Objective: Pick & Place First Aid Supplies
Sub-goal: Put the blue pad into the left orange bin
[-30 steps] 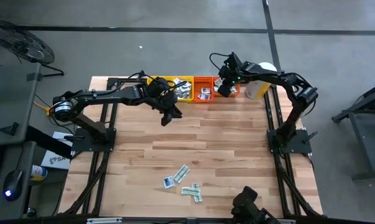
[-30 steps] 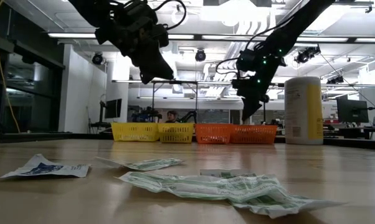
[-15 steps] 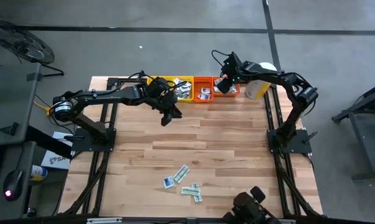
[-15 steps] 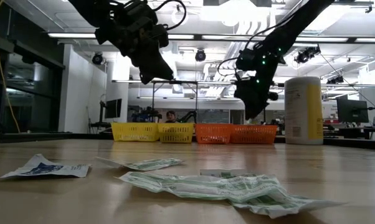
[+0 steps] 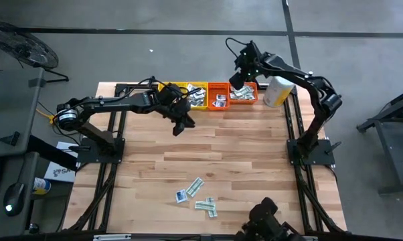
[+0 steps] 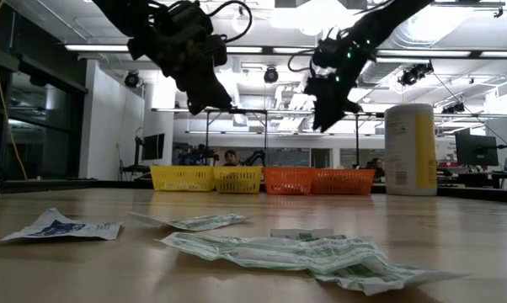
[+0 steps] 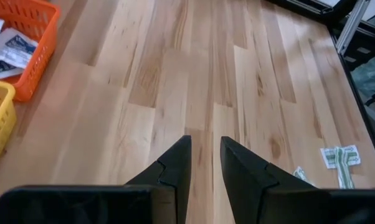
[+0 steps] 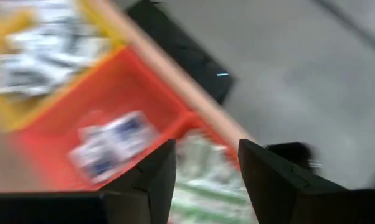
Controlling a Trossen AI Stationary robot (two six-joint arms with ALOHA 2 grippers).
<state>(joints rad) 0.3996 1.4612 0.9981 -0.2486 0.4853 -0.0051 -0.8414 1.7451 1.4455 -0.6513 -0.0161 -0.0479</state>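
Observation:
Several first aid supplies lie flat on the wooden table near its front edge: a blue-centred square [image 5: 180,196] and white-and-green strips [image 5: 206,205], which the low view shows close up [image 6: 304,252]. More packets fill the yellow tray [image 5: 188,94] and the two orange trays [image 5: 219,98] at the far edge. My right gripper [image 5: 236,79] hangs open above the orange trays [image 8: 131,93], with nothing between its fingers. My left gripper [image 5: 178,126] hovers over bare table in front of the yellow tray, its fingers [image 7: 204,146] a little apart and empty.
A tall white-and-yellow canister [image 5: 276,90] stands right of the orange trays at the far right corner. Dark arm frames run along both table sides. Bare wood lies between the trays and the loose packets.
My right gripper has risen from inside the right orange tray to well above it, rolling a little and shifting toward the table's far left, and its fingers have opened. My left gripper has kept still.

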